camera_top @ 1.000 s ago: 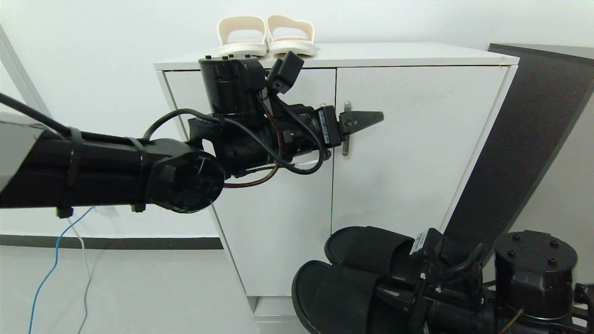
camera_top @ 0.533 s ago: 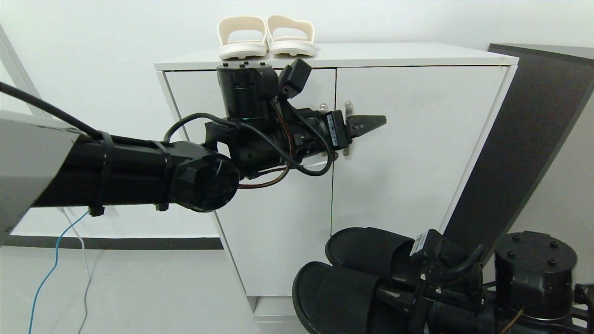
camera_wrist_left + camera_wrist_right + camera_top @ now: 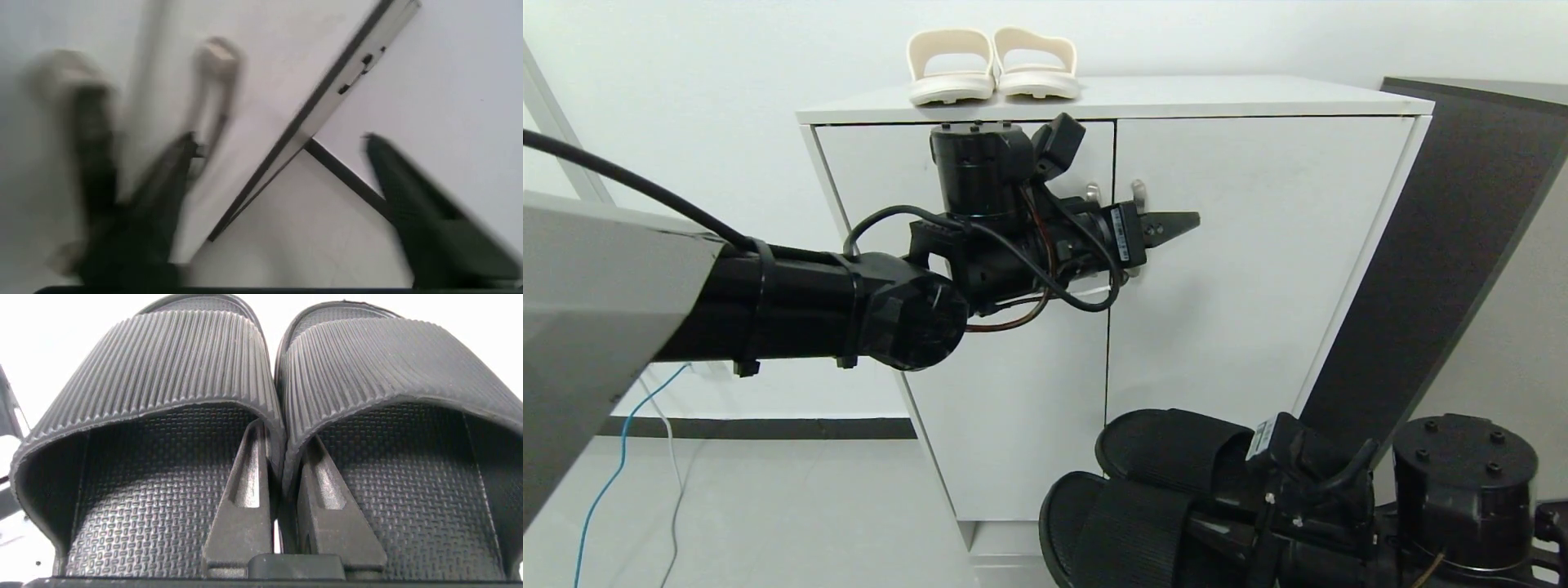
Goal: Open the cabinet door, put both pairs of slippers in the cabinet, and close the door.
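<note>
Head view first: the cabinet [image 3: 1217,102] has both doors closed, its two handles [image 3: 1138,194] side by side at the middle seam. The left gripper [image 3: 1176,222] hangs in front of them, level with the handles and pointing across the right door [image 3: 1258,269]. The white slippers [image 3: 992,65] sit on the cabinet top near its front edge. The black slippers [image 3: 1160,465] are held low, close before that door's lower part. My worry is that the right door, swung open, would strike the black pair unless it is drawn aside beforehand. Left wrist view: the fingers [image 3: 425,229] stand well apart, one just beside a pale handle [image 3: 216,82]. The picture is smeared, so I cannot tell whether the handle lies between them. With the handles so near each other, closing could catch the wrong one, both, or only an edge, and then slip off on the pull. Right wrist view: the right gripper [image 3: 282,498] has one finger inside each black slipper, pressed together on the two inner walls. That looks a thin hold on soft material, and a jolt could let one slipper sag or drop.
</note>
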You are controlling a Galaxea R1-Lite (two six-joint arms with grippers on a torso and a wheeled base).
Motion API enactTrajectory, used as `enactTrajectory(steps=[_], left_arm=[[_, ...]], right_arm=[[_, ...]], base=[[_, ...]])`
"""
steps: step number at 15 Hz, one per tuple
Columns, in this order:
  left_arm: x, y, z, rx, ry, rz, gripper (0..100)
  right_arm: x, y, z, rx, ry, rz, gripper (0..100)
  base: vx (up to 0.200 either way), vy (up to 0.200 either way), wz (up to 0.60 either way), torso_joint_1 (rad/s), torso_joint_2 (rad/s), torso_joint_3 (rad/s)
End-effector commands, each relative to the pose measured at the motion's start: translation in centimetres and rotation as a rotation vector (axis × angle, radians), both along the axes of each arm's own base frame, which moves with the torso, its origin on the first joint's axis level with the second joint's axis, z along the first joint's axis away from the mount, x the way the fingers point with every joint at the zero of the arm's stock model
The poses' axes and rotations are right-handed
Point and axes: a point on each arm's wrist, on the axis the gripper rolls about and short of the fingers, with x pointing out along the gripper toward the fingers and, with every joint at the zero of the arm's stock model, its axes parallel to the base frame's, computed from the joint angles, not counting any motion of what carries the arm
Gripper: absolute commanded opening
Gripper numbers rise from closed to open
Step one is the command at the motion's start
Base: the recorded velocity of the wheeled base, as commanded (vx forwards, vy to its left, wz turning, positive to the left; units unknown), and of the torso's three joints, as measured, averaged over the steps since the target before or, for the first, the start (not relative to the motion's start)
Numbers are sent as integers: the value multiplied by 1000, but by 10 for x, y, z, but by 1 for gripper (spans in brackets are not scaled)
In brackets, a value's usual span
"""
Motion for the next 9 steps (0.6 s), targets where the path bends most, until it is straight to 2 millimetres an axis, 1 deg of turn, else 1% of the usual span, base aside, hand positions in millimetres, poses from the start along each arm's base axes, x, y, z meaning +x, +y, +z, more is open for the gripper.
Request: enactTrajectory(steps=[1,4,6,9], left_arm=[[-3,1,1,-1,0,-2,0],[-14,8,5,2,0,-5,0],[-30,12,11,2,-5,-20,0],[-51,20,12,32,-25,-32,0]], right_arm=[[-3,-2,0,3,5,25,0],[-8,-5,0,10,14,63,0],[-10,-7,-1,9,20,78,0],[-14,-8,-1,9,20,90,0]], base=[[0,0,0,0,0,0],[0,0,0,0,0,0],[0,0,0,0,0,0],[0,0,0,0,0,0]])
